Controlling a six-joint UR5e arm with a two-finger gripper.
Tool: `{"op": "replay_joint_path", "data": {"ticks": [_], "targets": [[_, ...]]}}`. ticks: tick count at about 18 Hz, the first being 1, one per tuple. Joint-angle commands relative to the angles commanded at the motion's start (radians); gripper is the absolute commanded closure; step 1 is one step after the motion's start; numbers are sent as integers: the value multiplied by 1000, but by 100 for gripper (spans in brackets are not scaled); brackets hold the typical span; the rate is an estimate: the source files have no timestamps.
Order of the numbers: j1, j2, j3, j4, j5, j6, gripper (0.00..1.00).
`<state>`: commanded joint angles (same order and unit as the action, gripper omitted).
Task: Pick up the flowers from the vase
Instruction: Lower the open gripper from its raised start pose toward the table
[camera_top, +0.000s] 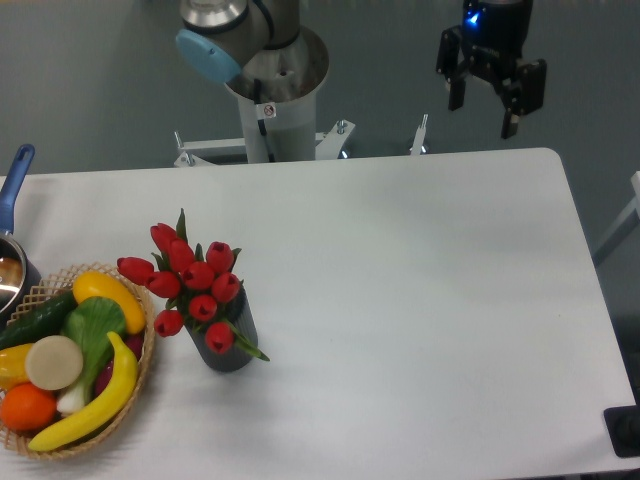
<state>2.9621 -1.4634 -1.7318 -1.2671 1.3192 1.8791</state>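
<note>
Nearest the lens, at the lower left edge: woven basket (140, 385) of mixed fruit and vegetables, a banana (95, 405) along its near rim, an orange (27, 407) and a cucumber (38, 318) among the rest. White table (420, 300), largest item, fills most of the view. Robot arm base (270, 80), grey column, stands beyond the far edge. Gripper (490, 100), black with a blue light, hangs above the far right corner, well apart from the flowers; its two fingers stand spread with a plain gap between them and nothing held. Pot (12, 270) with blue handle, partly cut off at the left edge. Flowers (190, 285): bunch of red tulip buds with green leaves, seated in the vase just beside the basket, heads spilling wider than the rim. Vase (232, 345): short dark cylinder, largely hidden under the blooms. Handling, by judgement: bunch light, soft, springy, likely artificial; buds would crush or slip under a pinch, so the hold belongs low, where the stems gather at the vase mouth. Vase looks light enough to lift along or tip if the stems drag.
</note>
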Motion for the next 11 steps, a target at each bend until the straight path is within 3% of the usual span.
{"op": "replay_joint_path", "data": {"ticks": [8,11], "targets": [[-5,12,-18,12,-17,-55,0],[-5,12,-41,15,-104,-188,0]]}}
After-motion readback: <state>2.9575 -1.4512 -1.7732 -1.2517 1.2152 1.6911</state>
